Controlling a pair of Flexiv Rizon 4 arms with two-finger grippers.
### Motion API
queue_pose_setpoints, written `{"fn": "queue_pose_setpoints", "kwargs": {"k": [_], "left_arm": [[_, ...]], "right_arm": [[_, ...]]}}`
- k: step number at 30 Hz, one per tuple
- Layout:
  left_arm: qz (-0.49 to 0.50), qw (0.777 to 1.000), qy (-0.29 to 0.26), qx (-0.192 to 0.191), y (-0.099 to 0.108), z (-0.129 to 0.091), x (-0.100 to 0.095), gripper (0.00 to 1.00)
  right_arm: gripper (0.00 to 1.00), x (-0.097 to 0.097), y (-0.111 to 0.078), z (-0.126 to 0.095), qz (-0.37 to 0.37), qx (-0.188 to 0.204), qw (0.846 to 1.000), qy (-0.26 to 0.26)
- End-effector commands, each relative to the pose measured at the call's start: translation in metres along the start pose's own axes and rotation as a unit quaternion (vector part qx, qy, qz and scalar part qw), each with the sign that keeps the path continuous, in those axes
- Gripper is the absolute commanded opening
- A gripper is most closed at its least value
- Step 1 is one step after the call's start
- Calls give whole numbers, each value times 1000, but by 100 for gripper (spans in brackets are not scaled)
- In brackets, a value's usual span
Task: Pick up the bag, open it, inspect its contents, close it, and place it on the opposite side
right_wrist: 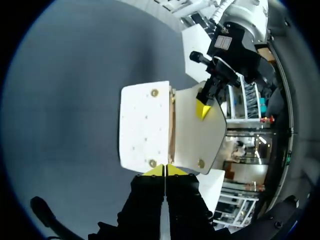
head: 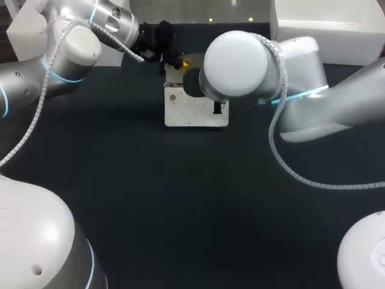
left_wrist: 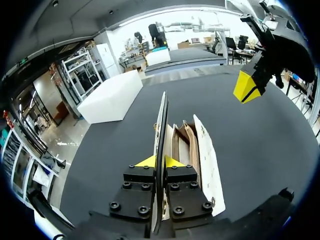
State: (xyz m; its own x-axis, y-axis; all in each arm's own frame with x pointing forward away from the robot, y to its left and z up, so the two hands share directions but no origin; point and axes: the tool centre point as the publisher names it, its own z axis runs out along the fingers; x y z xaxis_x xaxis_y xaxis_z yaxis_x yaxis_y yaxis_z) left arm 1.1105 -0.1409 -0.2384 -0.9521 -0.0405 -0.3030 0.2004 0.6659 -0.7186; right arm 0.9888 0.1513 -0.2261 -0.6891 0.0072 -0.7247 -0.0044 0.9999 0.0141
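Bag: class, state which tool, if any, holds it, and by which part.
The left tool is shut on the bag, gripping the edge of its lifted flap. The right tool holds nothing.

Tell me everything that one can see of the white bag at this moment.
The bag is white, flat and stiff-looking, with small round metal studs near its corners. It is open: one panel stands apart, and tan inner pockets show between. The left pincer is shut on that panel's edge. The right pincer looks apart from it. The bag is at the far middle of the dark table.
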Motion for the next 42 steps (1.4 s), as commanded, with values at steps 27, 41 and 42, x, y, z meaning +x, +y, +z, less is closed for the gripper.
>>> {"fn": "queue_pose_setpoints", "kwargs": {"k": [27, 41, 42], "left_arm": [[47, 998, -13, 39, 31, 36, -11, 0], [95, 995, -28, 31, 43, 52, -14, 0], [95, 995, -28, 31, 43, 53, -14, 0]], "right_arm": [[0, 67, 2, 32, 43, -18, 998, 37], [0, 102, 8, 46, 31, -10, 999, -32], [3, 104, 8, 47, 31, -10, 999, -33]]}}
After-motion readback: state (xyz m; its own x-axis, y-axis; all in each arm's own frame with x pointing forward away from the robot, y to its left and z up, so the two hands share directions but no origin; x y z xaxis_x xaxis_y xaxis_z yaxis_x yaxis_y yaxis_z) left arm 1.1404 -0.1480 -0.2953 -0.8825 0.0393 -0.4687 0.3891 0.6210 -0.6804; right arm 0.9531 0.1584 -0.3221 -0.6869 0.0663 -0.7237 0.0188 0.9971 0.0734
